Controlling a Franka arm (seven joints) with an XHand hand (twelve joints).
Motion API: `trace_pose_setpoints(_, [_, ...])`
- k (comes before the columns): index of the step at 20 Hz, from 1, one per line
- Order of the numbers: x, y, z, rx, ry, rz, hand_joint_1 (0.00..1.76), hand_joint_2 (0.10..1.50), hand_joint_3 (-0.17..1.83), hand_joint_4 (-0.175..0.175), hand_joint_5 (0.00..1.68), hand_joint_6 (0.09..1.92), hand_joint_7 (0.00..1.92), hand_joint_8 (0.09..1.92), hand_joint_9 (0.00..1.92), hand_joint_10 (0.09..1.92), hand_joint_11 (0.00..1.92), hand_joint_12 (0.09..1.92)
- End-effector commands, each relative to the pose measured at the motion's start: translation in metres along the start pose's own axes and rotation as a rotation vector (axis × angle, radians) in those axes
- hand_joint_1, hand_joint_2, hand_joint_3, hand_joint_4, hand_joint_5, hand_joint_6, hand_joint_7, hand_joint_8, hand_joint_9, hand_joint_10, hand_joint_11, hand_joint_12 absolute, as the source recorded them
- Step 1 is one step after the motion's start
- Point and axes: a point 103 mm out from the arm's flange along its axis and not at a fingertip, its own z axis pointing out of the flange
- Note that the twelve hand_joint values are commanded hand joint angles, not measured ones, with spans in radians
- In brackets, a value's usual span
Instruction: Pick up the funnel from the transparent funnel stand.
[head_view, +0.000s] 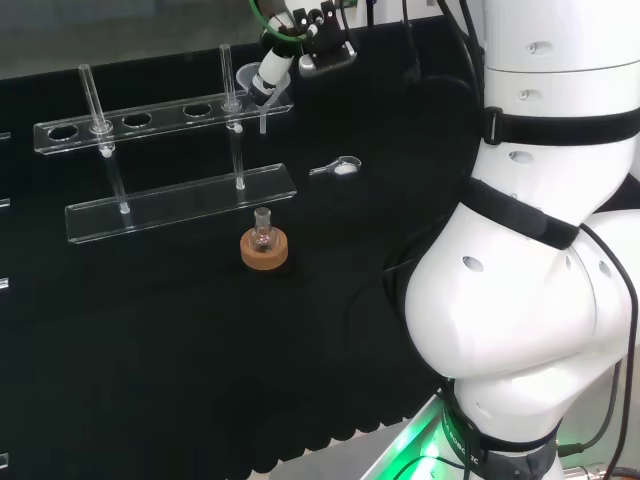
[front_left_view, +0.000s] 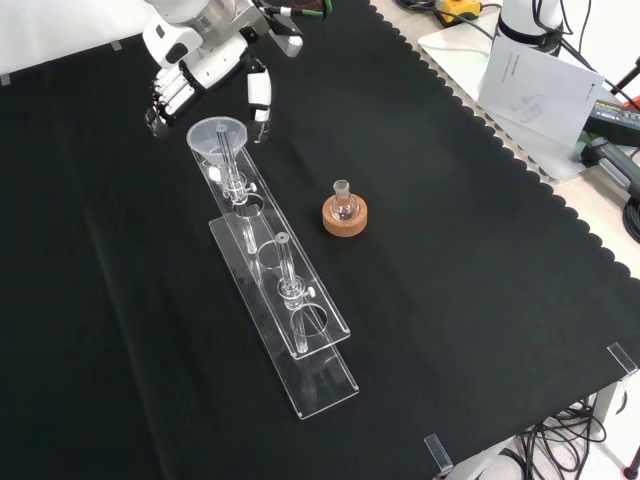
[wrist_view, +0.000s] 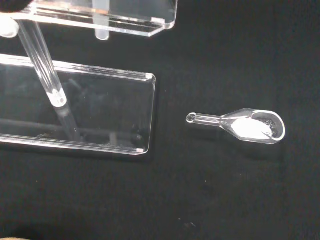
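Note:
The clear funnel (front_left_view: 217, 132) sits in the far end hole of the transparent funnel stand (front_left_view: 300, 330), its rim above the upper shelf. In the head view the funnel (head_view: 250, 80) is at the stand's (head_view: 180, 205) right end. My hand (front_left_view: 190, 70) hovers just beyond the funnel, open, with its fingers (front_left_view: 168, 97) to one side and the thumb (front_left_view: 259, 92) to the other, not closed on it. In the head view the hand (head_view: 275, 68) is right beside the funnel's rim. The wrist view looks down past the stand's base (wrist_view: 100, 115) and upper shelf (wrist_view: 135, 20).
A small glass flask on a cork ring (front_left_view: 345, 215) stands to the right of the stand in the front view. A glass scoop with white powder (wrist_view: 250, 126) lies on the cloth near the stand's end, also in the head view (head_view: 338, 167). Papers (front_left_view: 540, 85) lie beyond the cloth's edge.

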Motion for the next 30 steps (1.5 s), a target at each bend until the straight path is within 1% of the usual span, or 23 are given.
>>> trace_pose_setpoints(1, [0.042, 0.003, 0.003, -0.032, -0.009, -0.007, 0.62, 0.73, 0.23, -0.003, 0.0, 0.09, 0.0, 0.27, 0.07, 0.84, 0.13, 1.49])
trace_pose_setpoints(3, [0.047, 0.003, 0.003, -0.045, -0.006, -0.031, 0.62, 0.73, 0.23, -0.004, 0.0, 0.09, 0.0, 0.28, 0.08, 0.84, 0.14, 1.49])
trace_pose_setpoints(5, [0.042, 0.001, 0.003, -0.06, 0.004, -0.049, 0.62, 0.73, 0.23, -0.004, 0.0, 0.09, 0.0, 0.28, 0.08, 0.84, 0.14, 1.49])
trace_pose_setpoints(12, [0.03, -0.005, -0.002, -0.064, 0.004, -0.05, 0.62, 0.73, 0.24, -0.006, 0.01, 0.09, 0.0, 0.33, 0.11, 0.83, 0.16, 1.48])
trace_pose_setpoints(13, [0.009, -0.002, -0.001, -0.062, 0.033, -0.082, 0.62, 0.73, 0.24, -0.007, 0.01, 0.09, 0.0, 0.34, 0.11, 0.83, 0.17, 1.48])
trace_pose_setpoints(14, [0.003, -0.001, 0.0, -0.063, 0.046, -0.102, 0.62, 0.73, 0.24, -0.007, 0.01, 0.09, 0.0, 0.34, 0.11, 0.83, 0.17, 1.48])
trace_pose_setpoints(16, [0.008, 0.001, 0.0, -0.056, 0.042, -0.114, 0.62, 0.73, 0.24, -0.008, 0.02, 0.09, 0.0, 0.34, 0.11, 0.82, 0.17, 1.48])
trace_pose_setpoints(18, [0.022, 0.003, 0.002, -0.04, 0.039, -0.119, 0.62, 0.73, 0.25, -0.009, 0.02, 0.09, 0.0, 0.35, 0.12, 0.82, 0.17, 1.48])
trace_pose_setpoints(21, [0.035, 0.008, 0.007, -0.025, 0.059, -0.138, 0.62, 0.73, 0.25, -0.013, 0.04, 0.09, 0.0, 0.37, 0.12, 0.82, 0.17, 1.47])
trace_pose_setpoints(25, [0.031, 0.012, 0.012, -0.015, 0.085, -0.157, 0.63, 0.72, 0.26, -0.017, 0.07, 0.09, 0.0, 0.44, 0.15, 0.81, 0.17, 1.47])
trace_pose_setpoints(28, [0.025, 0.013, 0.013, -0.022, 0.078, -0.152, 0.63, 0.72, 0.27, -0.022, 0.1, 0.09, 0.0, 0.51, 0.18, 0.79, 0.18, 1.47])
trace_pose_setpoints(30, [0.022, 0.013, 0.013, -0.035, 0.07, -0.14, 0.63, 0.72, 0.29, -0.026, 0.12, 0.09, 0.0, 0.56, 0.21, 0.78, 0.18, 1.47])
